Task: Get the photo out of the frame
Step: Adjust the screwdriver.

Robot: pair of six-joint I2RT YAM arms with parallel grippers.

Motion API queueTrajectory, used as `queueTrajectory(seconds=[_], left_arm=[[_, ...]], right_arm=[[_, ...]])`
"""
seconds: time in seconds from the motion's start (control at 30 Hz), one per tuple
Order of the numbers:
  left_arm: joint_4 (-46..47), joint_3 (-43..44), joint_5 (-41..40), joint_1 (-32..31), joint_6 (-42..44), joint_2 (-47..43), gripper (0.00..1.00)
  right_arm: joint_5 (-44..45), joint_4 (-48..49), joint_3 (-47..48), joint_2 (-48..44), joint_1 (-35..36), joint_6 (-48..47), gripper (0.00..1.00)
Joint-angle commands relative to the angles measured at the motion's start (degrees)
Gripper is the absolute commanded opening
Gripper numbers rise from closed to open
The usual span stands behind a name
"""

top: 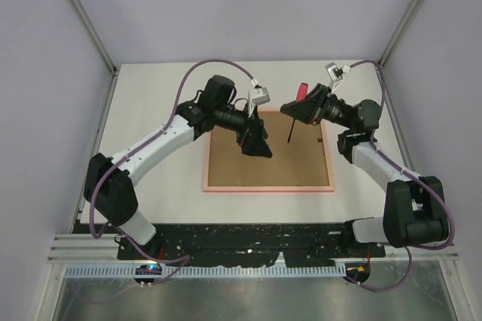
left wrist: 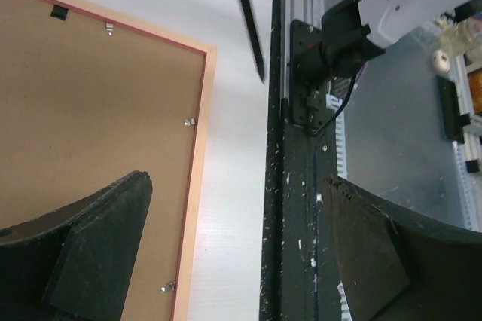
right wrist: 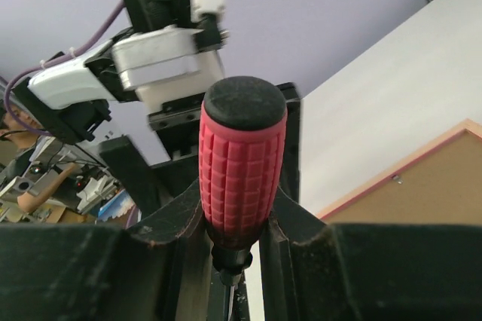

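The frame [top: 267, 188] lies face down mid-table, a pale pink rim around a brown backing board [top: 267, 155] held by small metal clips [left wrist: 189, 121]. The photo is hidden under the board. My left gripper [top: 256, 144] hovers open and empty over the board's upper left part; in its wrist view its fingers [left wrist: 98, 253] straddle the frame's edge [left wrist: 197, 178]. My right gripper [top: 310, 108] is shut on a red-handled screwdriver [right wrist: 242, 166], whose dark shaft [top: 289, 131] points down at the board a little right of its centre.
A black rail [top: 248, 234] with paint specks runs along the table's near edge. White table surface [top: 151, 110] surrounds the frame. Purple cables [top: 211, 68] loop above both arms. Enclosure walls stand on each side.
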Motion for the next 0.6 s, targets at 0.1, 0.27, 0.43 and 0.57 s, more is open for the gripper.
queueTrajectory(seconds=[0.1,0.27,0.43,0.57], left_arm=[[17.63,1.49,7.66,1.65,-24.29,4.92,0.96],[27.99,1.22,9.78,1.56,-34.59,8.00,0.88],[30.74,1.23,10.22,1.13,-37.59,9.24,0.77],[33.46,0.43,10.57,0.60,-39.69,9.59,0.66]], right_arm=[[6.31,10.90,-2.50,-2.90,2.64,4.42,0.08],[11.05,8.63,-5.67,-4.39,3.43,2.84,0.08],[14.31,8.09,-7.25,-4.04,3.60,1.34,0.08],[16.42,8.27,-7.96,-3.08,3.69,1.08,0.08]])
